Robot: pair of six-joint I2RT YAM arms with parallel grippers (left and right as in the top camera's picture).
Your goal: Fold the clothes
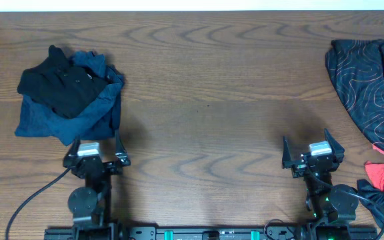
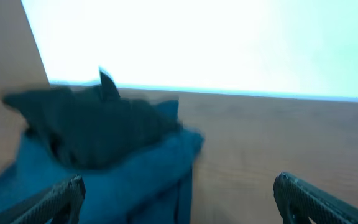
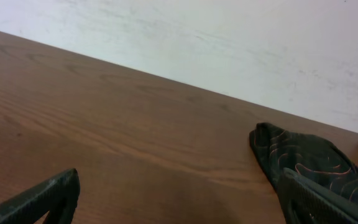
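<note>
At the bottom left of the overhead frame the left gripper [image 1: 97,145] sits well above the table [image 1: 205,87], jaws wide apart, nothing between them. Bottom right, the right gripper [image 1: 310,148] is the same: jaws apart, empty. Both wrist views confirm it, with fingers at the lower corners and bare wood or cloth beyond.

Just above the left gripper, upper left of the frame, is a heap: a black garment [image 1: 59,83] on top of a blue garment [image 1: 85,117]. Both are rumpled with uneven edges, and the blue one's lower edge comes close to the left fingers without touching. The left wrist view is blurred but shows the same heap dead ahead.

At the right edge is a dark patterned garment [image 1: 369,80] with thin reddish lines. It lies loose, running from the upper right down past the right gripper and off the frame. A red patch [image 1: 379,175] shows low on it; I can't tell if it is lining or a separate piece.

Progress, as I judge it: nothing is folded yet. There are no flat squared stacks and no garment is spread out in the centre, which is bare wood. No grasp has been made, so all of the folding is left.

Count:
- Grippers: two.
- Garments on the left: two.
- Garments on the right: one for sure, possibly a second.
- Tables: one.
</note>
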